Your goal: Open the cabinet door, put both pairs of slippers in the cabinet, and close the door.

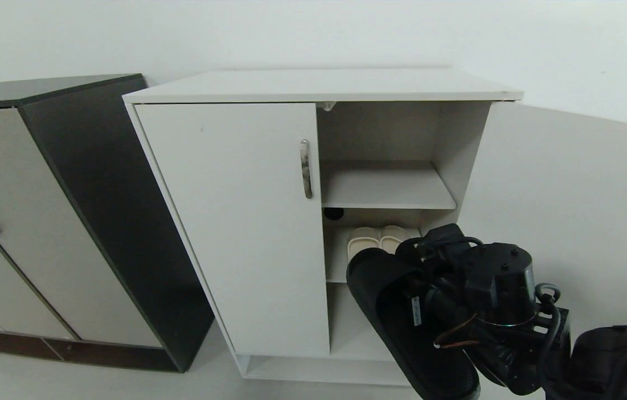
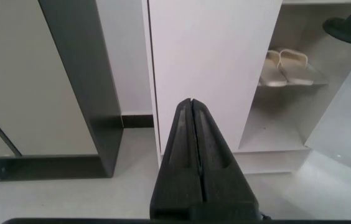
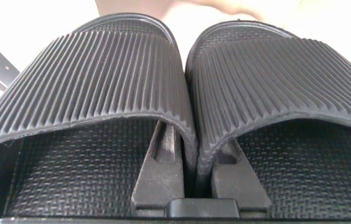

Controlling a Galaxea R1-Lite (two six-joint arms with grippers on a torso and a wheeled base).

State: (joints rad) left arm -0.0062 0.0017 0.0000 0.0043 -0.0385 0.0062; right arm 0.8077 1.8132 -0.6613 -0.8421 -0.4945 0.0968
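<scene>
Two pairs of slippers show on my feeds. The white slippers sit side by side on the middle shelf of the white cabinet, in its open right half. The black slippers hang tilted in the air just in front of that opening, at about the height of the middle shelf and the bottom compartment, resting on no shelf.

My right gripper has the black pair. In the right wrist view its fingers are pinched on the two inner edges, where the ribbed straps meet, so both slippers are held together side by side.

My left gripper holds nothing, and its fingers are pressed flat against each other. It hangs low in front of the cabinet's left door, well apart from the slippers. That door is shut and its metal handle stands upright along the edge beside the opening. The upper shelf is bare.

A dark cabinet stands just beside the white one on my left.
</scene>
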